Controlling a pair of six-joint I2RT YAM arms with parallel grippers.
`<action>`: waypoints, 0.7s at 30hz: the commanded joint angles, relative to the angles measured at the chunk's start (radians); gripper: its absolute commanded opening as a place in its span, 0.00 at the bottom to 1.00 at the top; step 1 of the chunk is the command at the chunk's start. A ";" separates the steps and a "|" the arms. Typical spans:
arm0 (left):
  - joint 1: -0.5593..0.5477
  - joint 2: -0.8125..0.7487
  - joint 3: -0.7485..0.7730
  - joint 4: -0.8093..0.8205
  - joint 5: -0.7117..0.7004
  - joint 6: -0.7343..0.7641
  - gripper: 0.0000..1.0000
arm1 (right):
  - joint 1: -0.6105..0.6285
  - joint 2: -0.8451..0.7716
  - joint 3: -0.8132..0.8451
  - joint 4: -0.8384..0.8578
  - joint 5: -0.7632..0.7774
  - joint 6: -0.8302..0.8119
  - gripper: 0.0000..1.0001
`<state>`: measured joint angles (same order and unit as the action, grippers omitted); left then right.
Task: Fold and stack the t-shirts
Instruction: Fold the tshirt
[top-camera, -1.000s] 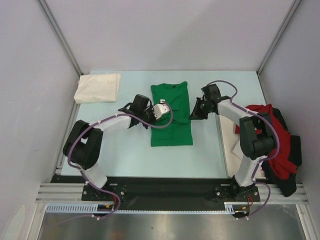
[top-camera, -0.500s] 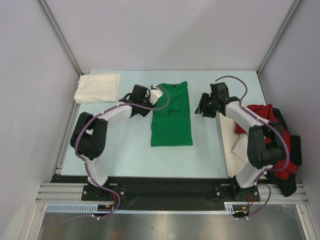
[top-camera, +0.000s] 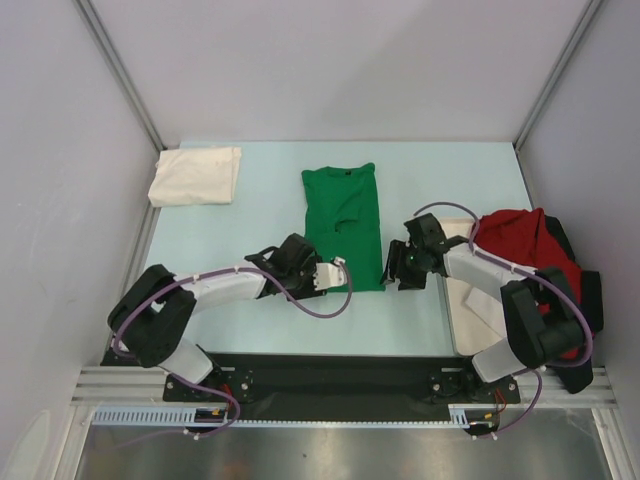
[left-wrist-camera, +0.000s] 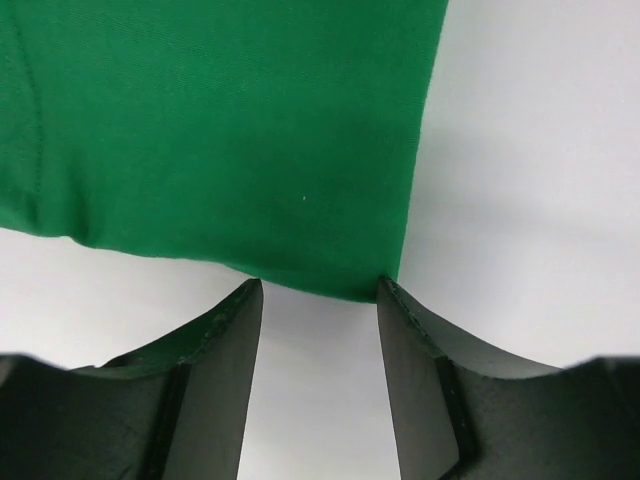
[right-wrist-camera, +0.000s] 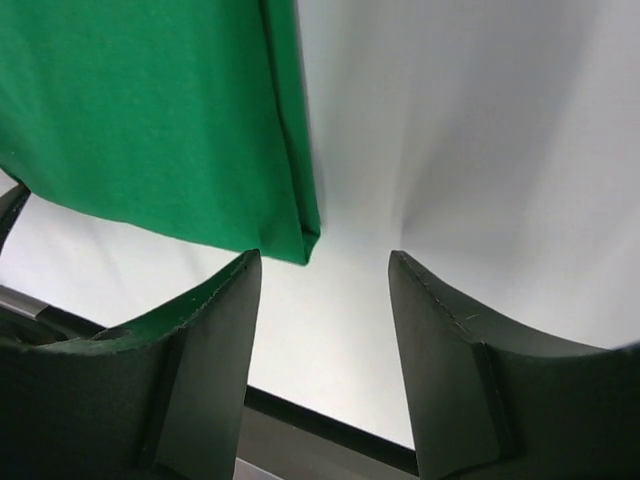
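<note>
Pale tabletop (top-camera: 250, 220), green t-shirt (top-camera: 343, 215) flat; left gripper (left-wrist-camera: 320, 290) and right gripper (right-wrist-camera: 322, 262) both spread, empty, at its hem corners.

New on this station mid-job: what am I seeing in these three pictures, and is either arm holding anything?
Two robot arms are bolted at the near edge of the table. The wide picture looks down from above and behind them; the other two come from wrist cameras. A green t-shirt, sides folded in, lies in the middle. A folded cream-white t-shirt sits far left; a red t-shirt and a dark t-shirt are heaped at the right over a white tray. The left tool and right tool are open at the green hem's near corners, holding nothing.
</note>
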<state>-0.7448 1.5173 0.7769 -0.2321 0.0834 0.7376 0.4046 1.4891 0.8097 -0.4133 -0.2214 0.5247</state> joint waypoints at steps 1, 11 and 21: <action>0.005 0.030 0.004 0.020 0.007 0.056 0.55 | 0.003 0.033 -0.024 0.096 -0.036 0.040 0.59; -0.033 0.110 -0.001 0.008 0.055 0.046 0.55 | 0.026 0.088 -0.056 0.177 -0.091 0.087 0.46; -0.039 -0.068 -0.028 -0.143 0.136 0.137 0.57 | 0.026 0.045 -0.090 0.142 -0.098 0.086 0.04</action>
<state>-0.7681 1.5002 0.7570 -0.2840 0.1364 0.8242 0.4263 1.5612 0.7422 -0.2539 -0.3058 0.6117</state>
